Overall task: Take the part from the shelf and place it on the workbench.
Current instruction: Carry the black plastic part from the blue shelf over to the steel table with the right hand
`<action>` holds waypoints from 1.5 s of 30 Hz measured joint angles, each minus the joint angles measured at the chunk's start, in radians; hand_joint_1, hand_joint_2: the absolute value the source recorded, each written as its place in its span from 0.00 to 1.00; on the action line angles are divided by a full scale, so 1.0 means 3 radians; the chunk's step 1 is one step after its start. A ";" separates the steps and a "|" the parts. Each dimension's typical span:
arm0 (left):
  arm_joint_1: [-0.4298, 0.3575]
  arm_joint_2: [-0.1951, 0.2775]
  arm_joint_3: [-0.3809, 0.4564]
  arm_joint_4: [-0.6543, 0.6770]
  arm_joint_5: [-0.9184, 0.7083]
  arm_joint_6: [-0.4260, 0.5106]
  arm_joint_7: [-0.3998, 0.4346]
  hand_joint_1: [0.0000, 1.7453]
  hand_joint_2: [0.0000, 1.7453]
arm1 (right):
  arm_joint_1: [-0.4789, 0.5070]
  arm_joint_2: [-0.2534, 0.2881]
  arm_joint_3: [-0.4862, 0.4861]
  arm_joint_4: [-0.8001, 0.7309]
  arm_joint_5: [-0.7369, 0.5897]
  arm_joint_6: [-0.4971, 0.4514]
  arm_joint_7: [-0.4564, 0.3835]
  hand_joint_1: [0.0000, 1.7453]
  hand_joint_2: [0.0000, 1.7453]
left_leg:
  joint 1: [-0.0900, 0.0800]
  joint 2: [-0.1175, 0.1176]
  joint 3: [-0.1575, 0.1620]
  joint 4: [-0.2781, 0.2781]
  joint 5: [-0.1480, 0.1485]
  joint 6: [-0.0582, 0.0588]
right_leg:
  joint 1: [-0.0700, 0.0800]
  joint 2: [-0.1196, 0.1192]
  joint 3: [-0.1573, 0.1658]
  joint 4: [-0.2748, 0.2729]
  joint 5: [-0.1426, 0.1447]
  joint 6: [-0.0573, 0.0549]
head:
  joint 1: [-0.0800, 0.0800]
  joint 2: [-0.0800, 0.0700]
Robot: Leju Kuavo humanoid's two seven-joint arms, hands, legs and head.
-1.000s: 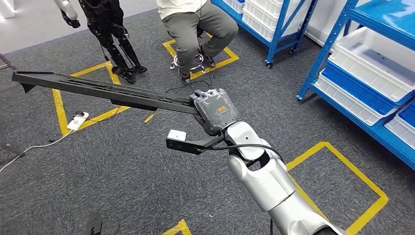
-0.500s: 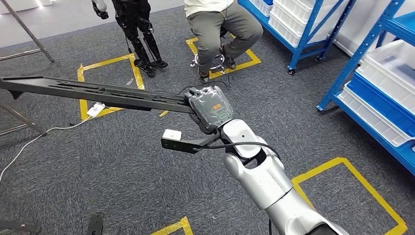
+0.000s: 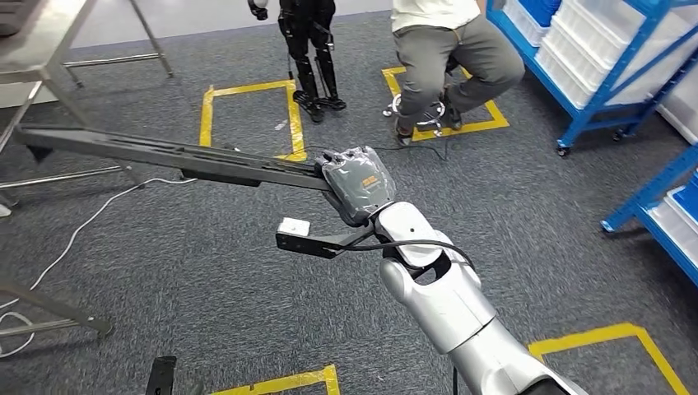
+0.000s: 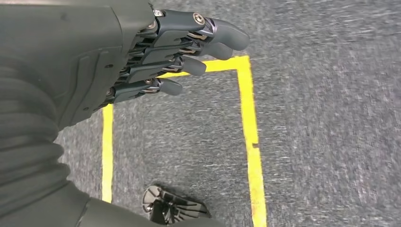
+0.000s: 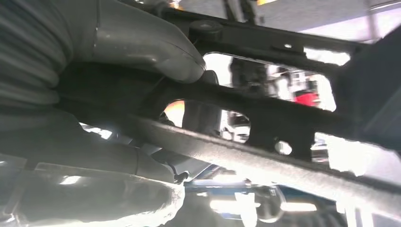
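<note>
My right robot hand (image 3: pixel 360 183) grips one long black part (image 3: pixel 165 151) at its near end, carried level above the carpet. My left robot hand (image 4: pixel 156 56) hangs empty, fingers loosely apart. Since a second ago my view has swung left: the two blue shelves (image 3: pixel 593 66) slid aside and one metal worktop (image 3: pixel 41 37) appeared, so I judge placement is nearing. One seated person (image 3: pixel 449 49) is ahead.

part (image 3: pixel 165 153) | long black slotted bar | near-level, held above carpet

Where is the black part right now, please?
In the head view, the right hand holds the part above the carpet, stretching left toward the metal table.
</note>
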 joint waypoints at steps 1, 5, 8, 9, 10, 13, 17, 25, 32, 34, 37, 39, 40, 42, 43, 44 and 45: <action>0.0007 0.0002 0.0004 0.0000 0.0000 0.0000 0.0002 0.00 1.00 | 0.0000 0.0005 0.0002 0.0000 -0.0001 0.0000 0.0000 1.00 1.00 | 0.0004 -0.0028 -0.0014 0.0005 0.0003 -0.0025 | 0.0008 -0.0001 0.0009 -0.0016 0.0014 -0.0022 | -0.0001 0.0000; 0.0044 0.0002 0.0020 0.0001 0.0003 0.0001 0.0007 0.00 1.00 | -0.0007 0.0050 0.0009 0.0000 0.0003 0.0000 0.0000 1.00 1.00 | 0.0031 0.0120 -0.0106 0.0164 -0.0080 -0.0076 | 0.0025 -0.0114 0.0028 -0.0024 0.0040 -0.0110 | -0.0017 0.0000; 0.0039 0.0003 0.0027 0.0000 0.0006 0.0001 0.0013 0.00 1.00 | -0.0011 0.0064 0.0010 0.0003 0.0001 0.0001 0.0001 1.00 1.00 | 0.0020 0.0389 -0.0421 0.0826 -0.0384 -0.0088 | 0.0075 -0.0224 0.0040 -0.0025 0.0027 -0.0165 | -0.0030 0.0000; 0.0041 0.0001 0.0029 0.0000 0.0006 0.0002 0.0017 0.00 1.00 | -0.0010 0.0064 0.0011 0.0006 0.0002 0.0001 0.0001 1.00 1.00 | 0.0020 0.0409 -0.0507 0.0994 -0.0437 -0.0083 | 0.0093 -0.0266 0.0041 -0.0025 0.0021 -0.0175 | -0.0030 0.0000; 0.0045 -0.0001 0.0032 0.0000 0.0006 0.0002 0.0020 0.00 1.00 | -0.0009 0.0064 0.0012 0.0009 0.0003 0.0001 0.0001 1.00 1.00 | 0.0018 0.0416 -0.0535 0.1046 -0.0432 -0.0071 | 0.0109 -0.0307 0.0043 -0.0025 0.0015 -0.0183 | -0.0031 0.0000; 0.0049 0.0004 0.0046 0.0000 0.0005 0.0002 0.0024 0.00 1.00 | -0.0013 0.0073 0.0020 0.0012 0.0004 0.0001 0.0001 1.00 1.00 | -0.0039 0.0542 -0.0231 0.0486 -0.0172 0.0022 | 0.0148 -0.0418 0.0060 -0.0027 -0.0002 -0.0206 | -0.0029 0.0000; 0.0040 0.0018 0.0051 0.0000 0.0001 0.0002 0.0022 0.00 1.00 | -0.0016 0.0096 0.0022 0.0013 -0.0001 0.0000 0.0003 1.00 1.00 | -0.0124 0.0674 -0.0038 0.0104 -0.0073 0.0133 | 0.0177 -0.0554 0.0076 -0.0051 -0.0021 -0.0189 | -0.0025 0.0000; 0.0016 0.0011 0.0052 -0.0001 -0.0023 -0.0003 0.0027 0.00 1.00 | -0.0005 0.0056 0.0021 0.0027 -0.0003 -0.0001 0.0011 1.00 1.00 | -0.0053 0.0271 0.0073 -0.0109 0.0050 0.0169 | 0.0105 -0.0164 -0.0382 0.0873 -0.0383 -0.0143 | 0.0000 0.0000; 0.0044 0.0016 0.0054 -0.0001 -0.0025 -0.0003 0.0036 0.00 1.00 | -0.0014 0.0051 0.0023 0.0037 -0.0004 0.0000 0.0012 1.00 1.00 | 0.0007 -0.0015 -0.0004 -0.0014 0.0014 -0.0018 | 0.0013 -0.0016 0.0024 -0.0041 0.0038 -0.0023 | 0.0007 0.0000; 0.0065 0.0016 0.0053 0.0000 -0.0027 -0.0006 0.0036 0.00 1.00 | -0.0016 0.0077 0.0023 0.0037 -0.0002 0.0001 0.0013 1.00 1.00 | 0.0030 0.0019 -0.0026 0.0005 0.0009 -0.0048 | 0.0017 -0.0068 0.0028 -0.0045 0.0050 -0.0075 | 0.0002 0.0000; 0.0066 0.0019 0.0054 0.0000 -0.0028 -0.0008 0.0035 0.00 1.00 | -0.0021 0.0110 0.0023 0.0036 -0.0004 0.0002 0.0015 1.00 1.00 | 0.0025 0.0323 -0.0216 0.0423 -0.0208 -0.0074 | 0.0043 -0.0158 0.0053 -0.0052 0.0044 -0.0136 | -0.0019 0.0000; 0.0060 0.0021 0.0055 0.0000 -0.0029 -0.0009 0.0033 0.00 1.00 | -0.0018 0.0113 0.0023 0.0036 -0.0006 0.0004 0.0015 1.00 1.00 | 0.0025 0.0406 -0.0447 0.0875 -0.0395 -0.0075 | 0.0081 -0.0238 0.0061 -0.0052 0.0027 -0.0165 | -0.0025 0.0000; 0.0061 0.0021 0.0056 0.0000 -0.0029 -0.0009 0.0033 0.00 1.00 | -0.0016 0.0114 0.0023 0.0036 -0.0006 0.0006 0.0015 1.00 1.00 | 0.0023 0.0412 -0.0516 0.0994 -0.0420 -0.0067 | 0.0097 -0.0279 0.0063 -0.0051 0.0019 -0.0175 | -0.0025 0.0000; 0.0063 0.0022 0.0062 0.0000 -0.0029 -0.0009 0.0033 0.00 1.00 | -0.0016 0.0119 0.0023 0.0036 -0.0006 0.0008 0.0015 1.00 1.00 | 0.0008 0.0431 -0.0441 0.0823 -0.0282 -0.0028 | 0.0125 -0.0353 0.0075 -0.0051 0.0002 -0.0192 | -0.0024 0.0000; 0.0063 0.0024 0.0067 0.0000 -0.0029 -0.0009 0.0032 0.00 1.00 | -0.0018 0.0123 0.0024 0.0035 -0.0006 0.0009 0.0015 1.00 1.00 | -0.0016 0.0493 -0.0314 0.0582 -0.0169 0.0008 | 0.0136 -0.0385 0.0086 -0.0053 -0.0009 -0.0197 | -0.0025 0.0000; 0.0059 0.0028 0.0071 0.0000 -0.0030 -0.0010 0.0032 0.00 1.00 | -0.0022 0.0127 0.0024 0.0035 -0.0007 0.0009 0.0015 1.00 1.00 | -0.0047 0.0578 -0.0195 0.0365 -0.0086 0.0044 | 0.0150 -0.0419 0.0097 -0.0056 -0.0020 -0.0196 | -0.0021 0.0000; 0.0054 0.0031 0.0073 0.0000 -0.0031 -0.0011 0.0031 0.00 1.00 | -0.0025 0.0129 0.0025 0.0034 -0.0008 0.0009 0.0015 1.00 1.00 | -0.0079 0.0649 -0.0108 0.0202 -0.0036 0.0078 | 0.0157 -0.0450 0.0106 -0.0060 -0.0030 -0.0191 | -0.0020 0.0000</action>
